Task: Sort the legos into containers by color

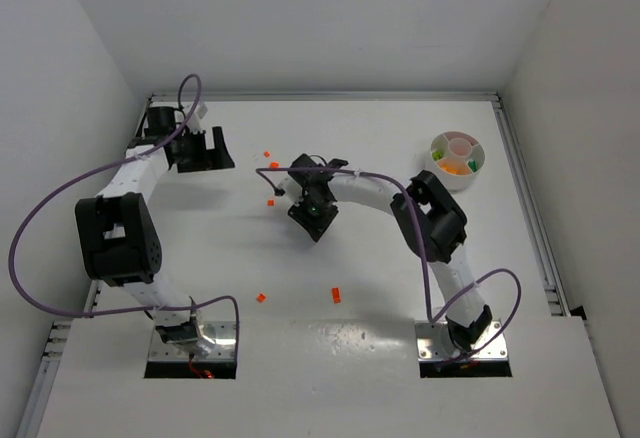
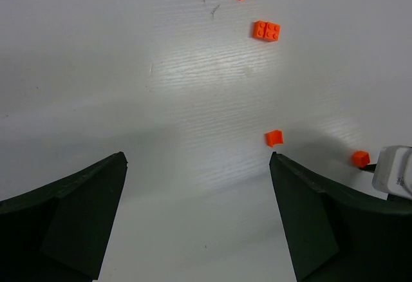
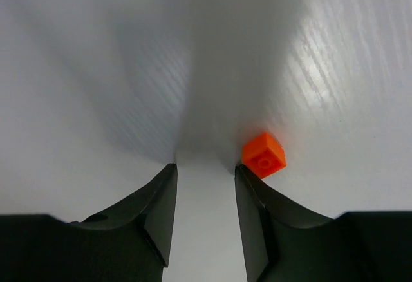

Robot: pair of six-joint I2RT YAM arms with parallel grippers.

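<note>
No writing or number can be read (even on the legos (image 2: 266,31)).

Three views: one overhead, two wrist-mounted.
I am looking down from behind both bases (image 1: 195,338) at the whole table (image 1: 330,288); the wrist cameras are peering past their fingers (image 2: 71,217), close to the surface, sharing orange legos (image 2: 266,31) with the overhead.
</note>
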